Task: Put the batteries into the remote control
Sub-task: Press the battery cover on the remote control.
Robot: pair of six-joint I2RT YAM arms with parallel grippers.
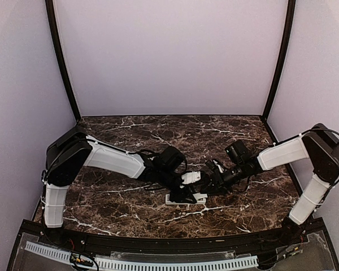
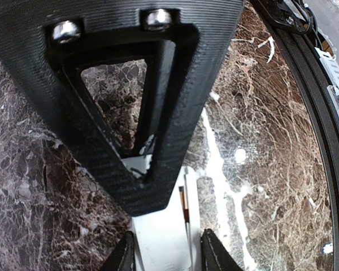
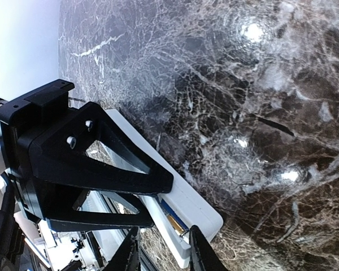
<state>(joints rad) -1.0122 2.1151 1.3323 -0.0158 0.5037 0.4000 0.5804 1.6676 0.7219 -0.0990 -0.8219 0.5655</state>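
The white remote control [image 1: 178, 199] lies on the marble table between both arms. My left gripper [image 1: 186, 195] straddles it; in the left wrist view its fingertips press both long edges of the remote [image 2: 161, 237], so the left gripper [image 2: 168, 255] is shut on it. In the right wrist view the remote [image 3: 206, 206] shows its open recess with a blue battery [image 3: 169, 210] lying in it. My right gripper [image 3: 163, 254] is open, fingers apart over the recess end, one tip by the battery's gold end. A second battery is not visible.
The marble table [image 1: 124, 135] is ringed by pale walls and black corner posts [image 1: 62, 62]. A black rail with a white slotted strip [image 1: 141, 262] runs along the near edge. My right gripper's black finger [image 2: 158, 113] crosses over the remote close to my left fingers.
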